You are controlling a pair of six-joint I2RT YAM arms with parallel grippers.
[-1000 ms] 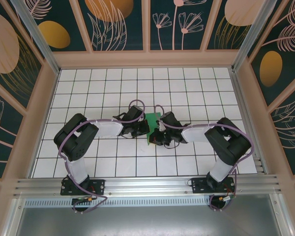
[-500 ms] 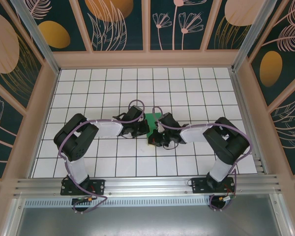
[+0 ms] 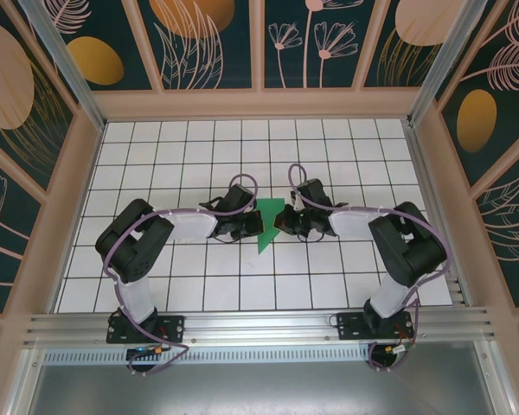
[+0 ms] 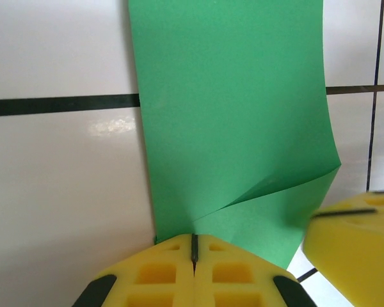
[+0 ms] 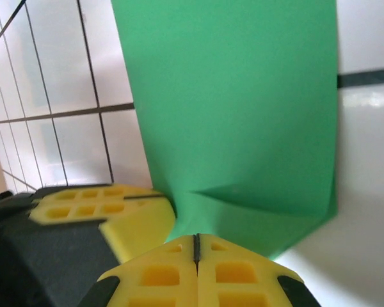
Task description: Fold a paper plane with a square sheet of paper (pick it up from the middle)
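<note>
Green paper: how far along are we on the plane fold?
Done: the green paper is still a broad sheet with one corner being folded over, seen from above. In hand: the right jaws are shut at the folded-over corner, the left jaws at the opposite side of the sheet, with a soft crease beside them. Left: no spread wings visible, so likely most of the folds: the rest of this corner, the other corner, then the body and wings.

Left tool (image 3: 258, 226) and right tool (image 3: 279, 227), both closed.

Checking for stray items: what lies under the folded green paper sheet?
The white gridded tabletop borders the folded green paper sheet, and a black grid line runs in beneath it. The patch directly under the paper is covered, so nothing there can be confirmed.
</note>
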